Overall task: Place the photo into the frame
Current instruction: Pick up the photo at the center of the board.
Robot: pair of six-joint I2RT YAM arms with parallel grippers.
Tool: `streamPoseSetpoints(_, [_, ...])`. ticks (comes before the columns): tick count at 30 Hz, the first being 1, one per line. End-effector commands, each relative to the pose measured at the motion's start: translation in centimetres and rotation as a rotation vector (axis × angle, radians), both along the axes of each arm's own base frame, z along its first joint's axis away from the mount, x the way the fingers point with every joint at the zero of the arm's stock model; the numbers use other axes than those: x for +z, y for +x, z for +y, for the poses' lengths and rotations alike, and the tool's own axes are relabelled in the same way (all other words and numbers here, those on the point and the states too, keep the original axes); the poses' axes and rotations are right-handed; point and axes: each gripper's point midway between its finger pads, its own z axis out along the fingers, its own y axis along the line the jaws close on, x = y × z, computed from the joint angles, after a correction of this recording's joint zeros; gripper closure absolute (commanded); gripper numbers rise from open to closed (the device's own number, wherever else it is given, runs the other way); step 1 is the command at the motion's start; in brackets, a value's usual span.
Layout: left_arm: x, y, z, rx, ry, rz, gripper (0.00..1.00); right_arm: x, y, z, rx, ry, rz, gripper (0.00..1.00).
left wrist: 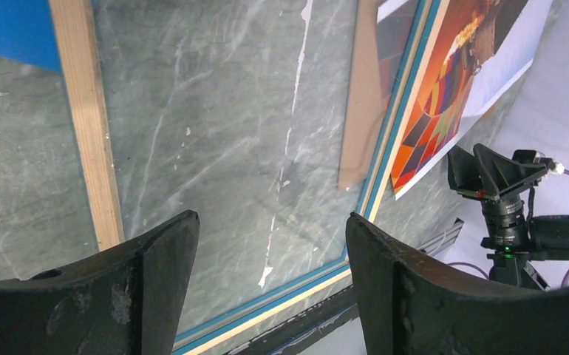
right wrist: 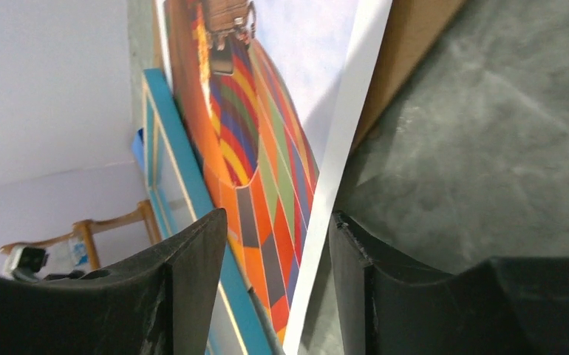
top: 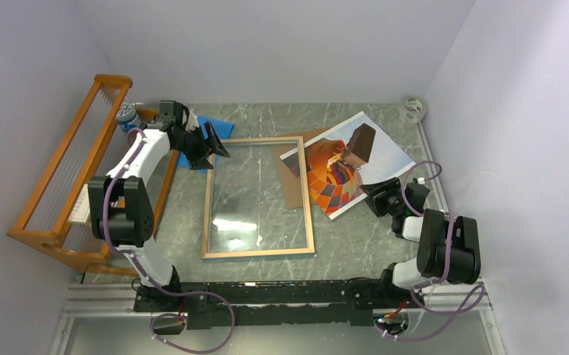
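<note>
Orange rack [top: 60,170]: stands at the far left of the table [top: 341,244] and looks to have no part in this job.
Left hand [top: 208,151]: hovers over the frame's far left corner, jaws spread wide, nothing between them.
Frame [top: 207,214]: lies flat, light wood side up, turquoise showing along its edge. It looks rigid but thin, so it is better lifted by a rail.
Glass pane [top: 259,200]: sits in the frame. Slick and breakable, it is judged the fragile part.
Backing board [top: 290,188]: brown, partly under the frame's right side, partly under the print.
Photo [top: 352,166]: lies askew on the board, right of the frame. It is likely light, limp and easily creased, so best pinched at the white border.
Right hand [right wrist: 276,225]: at the photo's near edge, jaws apart with the border between them, not visibly clamped.
</note>
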Motion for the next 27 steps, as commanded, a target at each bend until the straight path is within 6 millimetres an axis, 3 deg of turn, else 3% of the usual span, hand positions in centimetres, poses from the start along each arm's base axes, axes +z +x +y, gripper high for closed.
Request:
streamPoseSetpoints(1, [0.9,0.9,-1.2,-0.025,-0.065,-0.031,0.23,3.3,1.6,1.0,0.066,0.037,-0.167,0.46])
streamPoseSetpoints(14, [0.6,1.5,-2.4,-0.054,-0.084,-0.019,0.23,3.1,2.7,1.0,0.072,0.069,-0.171,0.62])
streamPoseSetpoints(27, [0.8,1.7,-4.0,-0.096,-0.1,-0.029,0.23,1.3,4.6,0.6,0.01,0.141,-0.158,0.82])
